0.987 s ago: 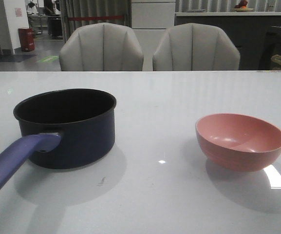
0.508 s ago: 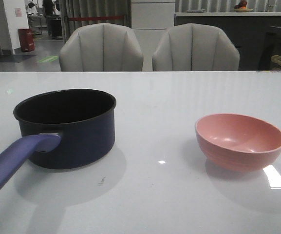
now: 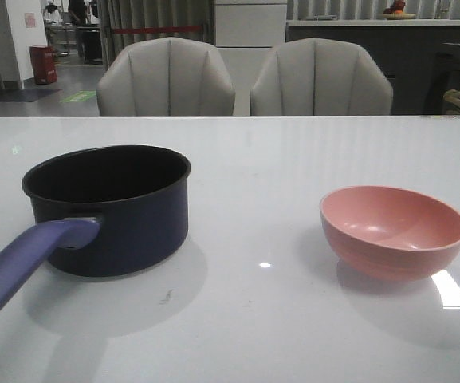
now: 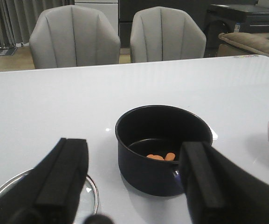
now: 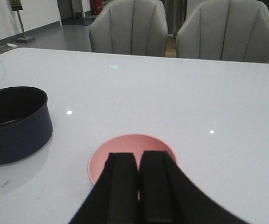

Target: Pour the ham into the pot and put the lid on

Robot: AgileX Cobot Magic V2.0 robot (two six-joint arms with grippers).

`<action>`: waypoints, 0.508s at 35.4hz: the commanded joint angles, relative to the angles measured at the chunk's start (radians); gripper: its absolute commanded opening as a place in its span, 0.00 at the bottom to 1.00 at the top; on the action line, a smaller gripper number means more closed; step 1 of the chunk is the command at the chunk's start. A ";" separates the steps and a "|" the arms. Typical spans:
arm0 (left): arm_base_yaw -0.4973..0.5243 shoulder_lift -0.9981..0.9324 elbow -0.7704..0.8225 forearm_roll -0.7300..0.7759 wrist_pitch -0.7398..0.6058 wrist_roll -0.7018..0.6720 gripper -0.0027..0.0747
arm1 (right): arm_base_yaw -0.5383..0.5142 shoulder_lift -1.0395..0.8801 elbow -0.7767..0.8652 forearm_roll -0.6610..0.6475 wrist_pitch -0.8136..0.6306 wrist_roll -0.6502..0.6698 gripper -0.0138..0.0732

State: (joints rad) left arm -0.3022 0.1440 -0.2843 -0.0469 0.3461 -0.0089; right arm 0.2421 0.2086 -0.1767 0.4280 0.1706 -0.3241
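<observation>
Ham (image 4: 161,157) bits are lying at the bottom of the pot (image 3: 114,209), so I think the pouring part is done. The pot is sitting on the white table (image 3: 293,152), toward the robot's left, with its long purple handle (image 3: 24,267) pointing back at the robot. The pink bowl (image 3: 393,231) is sitting well apart from the pot, on the right side, and it is looking empty from the front. The lid (image 4: 90,192) is lying flat on the table just beside the pot, on the left, and only a bit of its silver rim is showing in the front view. The left tool (image 4: 133,179) is hanging above the table with its two black fingers (image 4: 64,175) spread wide, gripping nothing. The lid is peeking out under one finger and the pot is sitting past the gap. The right tool (image 5: 139,186) is hovering over the near edge of the bowl with its fingers pressed close together, and nothing is between them. The step now seems to be covering the pot. For that, the left tool would need to go down to the lid, close on its knob, lift it, and set it level on the pot's rim. The knob is hidden behind the finger, so its exact spot is hard to tell.
</observation>
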 commanded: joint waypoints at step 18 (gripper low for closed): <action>0.278 0.489 -0.330 -0.068 0.007 -0.045 0.87 | -0.001 0.007 -0.029 0.008 -0.062 -0.010 0.33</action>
State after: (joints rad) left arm -0.0766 0.5277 -0.5370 -0.0609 0.4053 -0.0362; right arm 0.2421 0.2065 -0.1767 0.4280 0.1722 -0.3241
